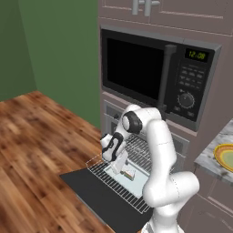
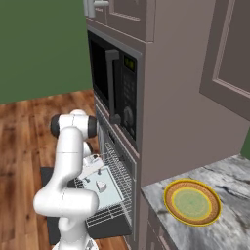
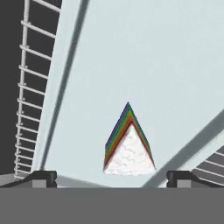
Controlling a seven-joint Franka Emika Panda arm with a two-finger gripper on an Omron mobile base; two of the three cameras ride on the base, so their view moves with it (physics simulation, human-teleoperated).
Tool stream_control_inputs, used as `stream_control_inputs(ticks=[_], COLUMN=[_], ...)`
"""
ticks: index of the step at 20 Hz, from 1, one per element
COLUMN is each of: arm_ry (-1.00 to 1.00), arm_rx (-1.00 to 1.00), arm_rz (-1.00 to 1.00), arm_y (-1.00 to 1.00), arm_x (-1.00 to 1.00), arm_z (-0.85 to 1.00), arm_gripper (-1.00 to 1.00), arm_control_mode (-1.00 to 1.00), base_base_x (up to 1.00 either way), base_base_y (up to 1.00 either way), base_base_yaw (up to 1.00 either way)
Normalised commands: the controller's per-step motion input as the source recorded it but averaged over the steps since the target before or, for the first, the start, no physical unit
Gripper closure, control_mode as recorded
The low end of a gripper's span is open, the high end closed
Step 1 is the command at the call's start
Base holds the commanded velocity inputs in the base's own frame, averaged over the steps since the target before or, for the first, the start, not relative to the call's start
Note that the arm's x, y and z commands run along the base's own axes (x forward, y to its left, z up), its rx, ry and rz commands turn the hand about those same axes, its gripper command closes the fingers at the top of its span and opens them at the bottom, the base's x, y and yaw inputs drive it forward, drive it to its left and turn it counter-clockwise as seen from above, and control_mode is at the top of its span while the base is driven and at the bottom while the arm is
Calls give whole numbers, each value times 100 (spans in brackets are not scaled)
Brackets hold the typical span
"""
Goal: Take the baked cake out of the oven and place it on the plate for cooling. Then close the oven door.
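While spread wide and empty above the cake wedge (image 3: 128, 146) mid-tray (image 3: 144, 57), hand (image 3: 111, 178) could easily topple it if lowered off-centre.

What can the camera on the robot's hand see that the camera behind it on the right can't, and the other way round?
The hand view alone shows the cake's rainbow-striped side and both finger tips of the open gripper. The right base view alone shows the plate on the counter, the microwave and the wooden floor. Both show the cake on its pale tray and the wire rack.
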Motion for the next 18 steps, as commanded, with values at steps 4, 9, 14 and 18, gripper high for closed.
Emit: stream_control_inputs(ticks=[4, 9, 14, 18], arm_ry=[10, 6, 0, 0], arm_rx=[0, 0, 0, 0], arm_rz=[4, 4, 2, 3], arm_y=[-1, -8, -27, -25], arm_x=[23, 10, -8, -33], arm_z=[-33, -21, -1, 0], arm_gripper=[-100, -100, -100, -100], arm_control_mode=[-100, -100, -100, -100], base_base_x=[0, 0, 0, 0], base_base_y=[0, 0, 0, 0], base_base_yaw=[0, 0, 0, 0])
